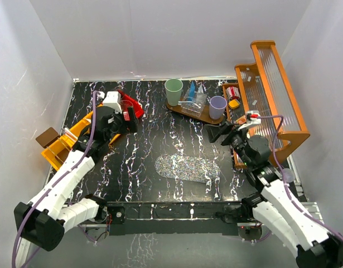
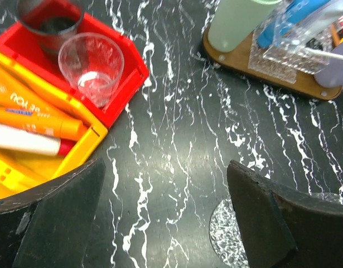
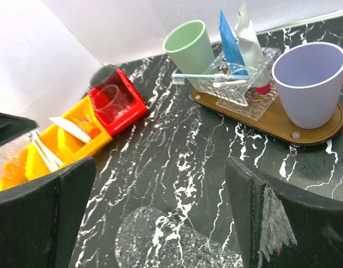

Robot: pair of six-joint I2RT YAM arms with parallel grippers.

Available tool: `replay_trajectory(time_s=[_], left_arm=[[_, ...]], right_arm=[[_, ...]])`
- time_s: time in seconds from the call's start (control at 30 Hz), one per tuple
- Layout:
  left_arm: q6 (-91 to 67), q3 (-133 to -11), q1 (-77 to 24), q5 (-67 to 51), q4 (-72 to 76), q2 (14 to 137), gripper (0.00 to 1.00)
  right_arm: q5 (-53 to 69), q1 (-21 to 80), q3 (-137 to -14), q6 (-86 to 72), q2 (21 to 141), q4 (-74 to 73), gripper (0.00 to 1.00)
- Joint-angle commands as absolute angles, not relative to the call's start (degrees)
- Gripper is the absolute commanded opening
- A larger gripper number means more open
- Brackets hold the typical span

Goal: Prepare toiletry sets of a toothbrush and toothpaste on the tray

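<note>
L fingers (image 2: pixel 54 223) wide, empty; orange tubes (image 2: pixel 32 120) in yellow bin (image 2: pixel 85 146) lie just ahead-left, long axis roughly along the finger-to-finger line, so wrist prob. needs a turn. Tray (image 3: pixel 322 134) far right, nearer R fingers (image 3: pixel 283 223), also wide, empty.

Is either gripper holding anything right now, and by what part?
Nothing is held: the left gripper and the right gripper both stand open and empty.

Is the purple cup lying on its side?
No, the purple cup stands upright on the tray, its open mouth facing up.
</note>
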State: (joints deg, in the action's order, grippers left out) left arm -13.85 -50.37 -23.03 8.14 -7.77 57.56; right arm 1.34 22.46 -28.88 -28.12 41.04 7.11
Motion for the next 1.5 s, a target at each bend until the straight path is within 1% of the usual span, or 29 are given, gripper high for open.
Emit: replay_trajectory(time_s=[0.0, 0.13, 0.27, 0.4, 0.43, 0.57, 0.83, 0.97, 1.1, 1.17, 1.2, 1.27, 1.47], left_arm=[[-18.7, -56.2, -22.4, 9.3, -21.8, 60.9, 0.9], [-20.3, -58.1, -21.3, 9.6, -25.6, 62.8, 0.9], [-20.7, -61.0, -16.6, 6.6, -26.5, 65.0, 0.91], [-20.8, -66.2, -10.4, 1.4, -26.9, 70.0, 0.92], [-20.6, -67.5, -9.6, 0.9, -26.8, 71.3, 0.98], [-19.2, -72.8, -7.1, 1.0, -28.1, 75.1, 0.99], [-13.0, -80.5, -1.1, 6.0, -36.3, 75.7, 0.99], [-10.4, -82.5, 0.0, 17.3, -40.7, 75.0, 0.99], [-9.8, -81.0, 0.2, 32.8, -40.7, 72.8, 0.99], [-11.7, -77.9, 0.3, 41.3, -37.8, 69.9, 0.99], [-12.1, -75.1, 0.4, 43.7, -34.8, 68.2, 0.99], [-13.5, -69.1, 0.8, 44.9, -27.9, 63.6, 0.99], [-19.7, -53.0, 1.4, 47.4, -11.6, 51.1, 0.95]], right_arm=[[-1.4, 22.5, -26.2, -32.2, 32.4, 5.8, 0.98], [-6.2, 22.5, -25.8, -32.4, 27.5, 3.5, 0.98], [-7.1, 22.5, -29.6, -29.0, 27.9, -2.2, 0.98], [-4.6, 22.5, -32.5, -25.9, 29.8, -5.3, 0.98], [-3.1, 22.5, -32.6, -25.1, 30.0, -5.4, 0.98], [4.9, 22.5, -32.2, -22.3, 30.2, -4.9, 0.98], [8.6, 22.5, -30.7, -21.5, 30.4, -3.6, 0.98], [9.5, 22.4, -30.5, -21.6, 31.4, -3.3, 0.98], [10.1, 22.5, -30.2, -21.6, 32.3, -3.0, 0.98], [10.8, 22.5, -30.0, -21.9, 33.0, -2.6, 0.98], [11.3, 22.5, -30.0, -21.9, 33.6, -2.6, 0.98], [12.7, 22.5, -30.1, -22.2, 35.2, -2.4, 0.98], [17.1, 22.8, -31.6, -23.0, 41.0, -2.4, 0.98]])
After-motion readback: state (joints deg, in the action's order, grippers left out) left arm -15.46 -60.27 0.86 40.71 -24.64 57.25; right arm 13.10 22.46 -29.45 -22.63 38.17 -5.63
